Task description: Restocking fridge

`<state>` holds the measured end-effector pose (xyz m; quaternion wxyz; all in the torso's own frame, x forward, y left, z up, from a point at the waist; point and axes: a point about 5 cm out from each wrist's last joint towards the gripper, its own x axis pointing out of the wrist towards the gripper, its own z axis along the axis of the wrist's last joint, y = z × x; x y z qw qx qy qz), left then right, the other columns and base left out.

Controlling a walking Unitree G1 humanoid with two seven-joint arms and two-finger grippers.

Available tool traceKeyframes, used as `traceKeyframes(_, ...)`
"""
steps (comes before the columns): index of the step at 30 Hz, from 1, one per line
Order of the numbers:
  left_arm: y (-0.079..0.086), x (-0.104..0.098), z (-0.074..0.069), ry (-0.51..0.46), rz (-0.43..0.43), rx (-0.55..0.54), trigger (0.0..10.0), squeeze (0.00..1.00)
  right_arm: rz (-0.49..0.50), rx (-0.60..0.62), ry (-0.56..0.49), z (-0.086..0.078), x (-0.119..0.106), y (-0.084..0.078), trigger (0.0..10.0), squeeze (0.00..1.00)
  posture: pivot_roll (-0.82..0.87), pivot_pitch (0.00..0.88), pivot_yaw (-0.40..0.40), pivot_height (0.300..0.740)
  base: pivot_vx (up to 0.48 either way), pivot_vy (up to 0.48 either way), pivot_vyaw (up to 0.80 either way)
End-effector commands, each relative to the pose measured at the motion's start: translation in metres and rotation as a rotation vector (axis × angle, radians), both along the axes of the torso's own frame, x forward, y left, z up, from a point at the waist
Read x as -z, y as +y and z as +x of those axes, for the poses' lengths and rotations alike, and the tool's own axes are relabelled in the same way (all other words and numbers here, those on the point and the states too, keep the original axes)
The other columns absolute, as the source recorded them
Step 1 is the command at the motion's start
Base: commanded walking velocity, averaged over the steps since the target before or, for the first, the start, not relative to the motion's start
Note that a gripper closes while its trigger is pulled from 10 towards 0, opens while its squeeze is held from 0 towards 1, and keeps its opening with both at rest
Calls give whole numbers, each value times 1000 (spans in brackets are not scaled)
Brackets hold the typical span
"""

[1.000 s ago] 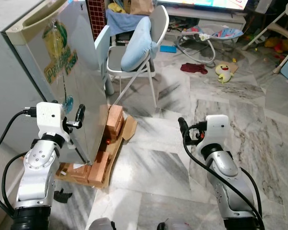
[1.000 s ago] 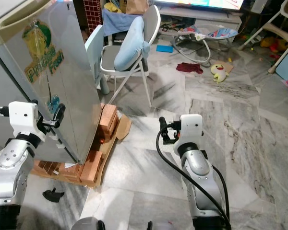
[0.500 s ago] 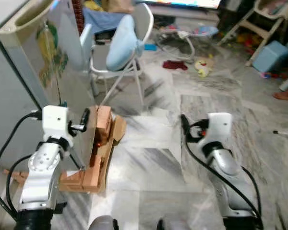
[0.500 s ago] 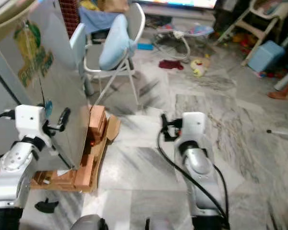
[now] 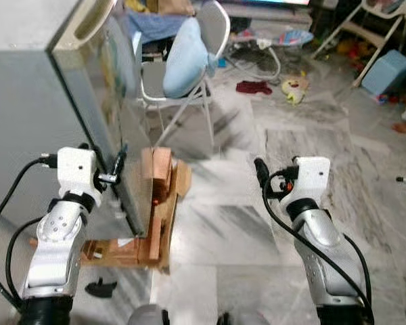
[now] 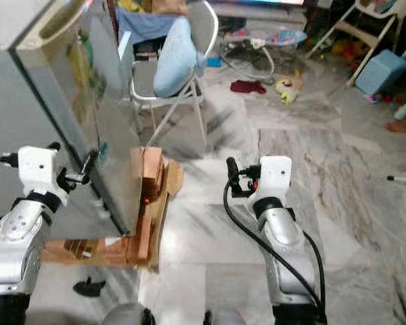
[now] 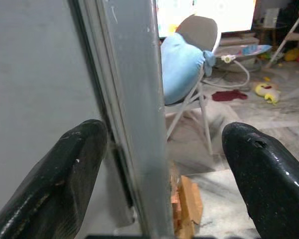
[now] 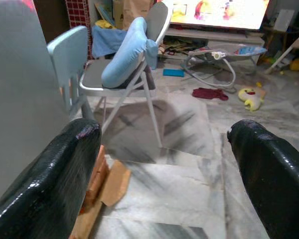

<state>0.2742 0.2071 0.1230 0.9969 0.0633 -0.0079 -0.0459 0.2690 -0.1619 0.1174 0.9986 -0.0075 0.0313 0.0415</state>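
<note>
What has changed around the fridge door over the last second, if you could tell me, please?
The fridge door now shows more edge-on; the camera also shifted, so a swing is uncertain. The left gripper now straddles the door's edge, fingers open. The right gripper stays open and empty over the floor.

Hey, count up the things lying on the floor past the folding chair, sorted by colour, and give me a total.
Red: 1, a crumpled cloth
Yellow: more than 1, a soft toy and toys by the high chair
Blue: 1, a small flat thing
Total: more than 3
</note>
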Motion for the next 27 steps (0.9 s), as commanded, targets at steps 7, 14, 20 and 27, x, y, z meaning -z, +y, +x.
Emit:
traceKeyframes(7,-6,-6,8,-16,5,37,10000,0,-69,46,-75,2,-7,2,10000,0,-36,42,-28,740,0,0,0)
traceKeyframes(14,-8,-15,26,-12,21,76,10000,0,23,-24,-33,1,-7,5,10000,0,-31,53,-31,740,0,0,0)
traceKeyframes(20,2,-13,38,6,44,22,10000,0,35,-23,-59,5,-10,7,10000,0,-42,36,-19,740,0,0,0)
traceKeyframes(27,17,-9,34,14,39,-94,10000,0,56,-25,-41,-5,-5,12,10000,0,-27,47,-30,740,0,0,0)
